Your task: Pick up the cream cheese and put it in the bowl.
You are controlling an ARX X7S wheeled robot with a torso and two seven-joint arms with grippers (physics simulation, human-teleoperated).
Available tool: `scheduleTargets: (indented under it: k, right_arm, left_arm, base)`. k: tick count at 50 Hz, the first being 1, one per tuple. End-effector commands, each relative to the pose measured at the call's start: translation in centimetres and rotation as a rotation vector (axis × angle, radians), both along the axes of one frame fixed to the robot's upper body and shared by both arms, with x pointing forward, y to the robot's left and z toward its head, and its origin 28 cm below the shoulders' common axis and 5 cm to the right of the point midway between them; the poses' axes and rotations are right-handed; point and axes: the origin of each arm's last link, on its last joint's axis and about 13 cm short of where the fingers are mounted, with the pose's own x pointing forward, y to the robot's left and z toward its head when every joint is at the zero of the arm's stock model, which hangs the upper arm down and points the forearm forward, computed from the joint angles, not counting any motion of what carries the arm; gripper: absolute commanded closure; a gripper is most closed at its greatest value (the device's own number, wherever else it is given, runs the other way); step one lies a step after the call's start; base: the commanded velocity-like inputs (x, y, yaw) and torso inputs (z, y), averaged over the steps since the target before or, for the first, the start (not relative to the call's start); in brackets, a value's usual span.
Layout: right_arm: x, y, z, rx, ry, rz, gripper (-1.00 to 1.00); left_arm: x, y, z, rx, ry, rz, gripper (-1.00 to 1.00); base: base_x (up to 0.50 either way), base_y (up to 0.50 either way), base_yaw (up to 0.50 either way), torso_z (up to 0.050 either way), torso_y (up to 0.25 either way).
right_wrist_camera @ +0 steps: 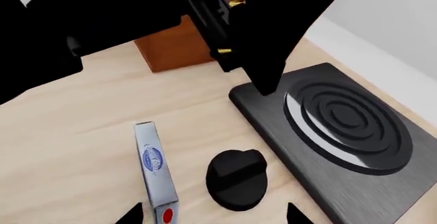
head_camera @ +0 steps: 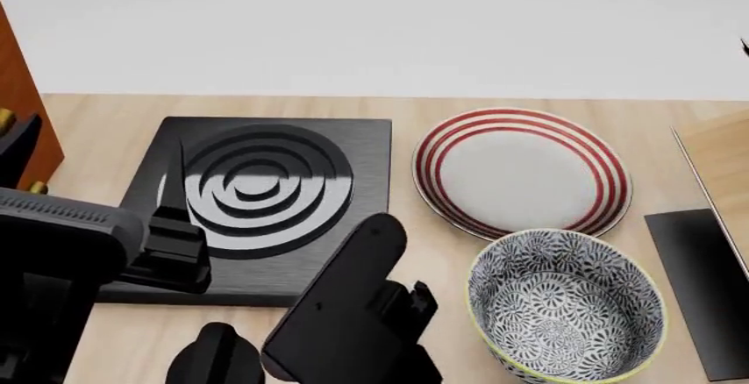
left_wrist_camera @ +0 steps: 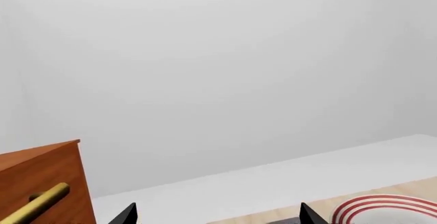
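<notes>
The cream cheese (right_wrist_camera: 154, 169), a thin pale blue-grey box with a blue oval logo and a red end, lies on the wooden table in the right wrist view. My right gripper (right_wrist_camera: 213, 217) hovers open above it; the box's red end sits just inside one fingertip (right_wrist_camera: 130, 215). The bowl (head_camera: 567, 305), white with a dark leafy pattern and a yellowish rim, stands empty at the front right in the head view. My left gripper (left_wrist_camera: 217, 219) is open and empty, raised and facing the wall. In the head view my arms hide the cream cheese.
A black burner plate (head_camera: 263, 200) with concentric rings lies left of centre, with a black knob (right_wrist_camera: 236, 179) on the table beside the box. A red-striped plate (head_camera: 521, 172) sits behind the bowl. An orange cabinet (left_wrist_camera: 41, 183) with a brass handle stands at the left. A dark panel (head_camera: 700, 270) is at the right edge.
</notes>
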Motion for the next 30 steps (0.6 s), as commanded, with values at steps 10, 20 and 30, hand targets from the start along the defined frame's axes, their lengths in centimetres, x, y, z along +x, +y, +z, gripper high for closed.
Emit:
scheduleTargets:
  k: [10,20,30]
  right_arm:
    - [1.1,1.3,-1.3,-0.037,0.026,0.041,-1.00]
    - [1.8,2.0,-1.2,-0.033,0.032,0.060,-1.00]
    - [2.6,2.6,-2.0,-0.035,0.044,0.080,-1.00]
  left_arm:
    - [0.1,-0.1,-0.1,0.001,0.003,-0.003,-1.00]
    - [0.3,0.0,-0.3,0.000,0.008,-0.003,-1.00]
    - [0.4,0.0,-0.4,-0.002,0.011,-0.003,-1.00]
  base:
    - [0.00,0.00,0.00,0.000,0.000]
    - [0.00,0.00,0.00,0.000,0.000]
    - [0.00,0.00,0.00,0.000,0.000]
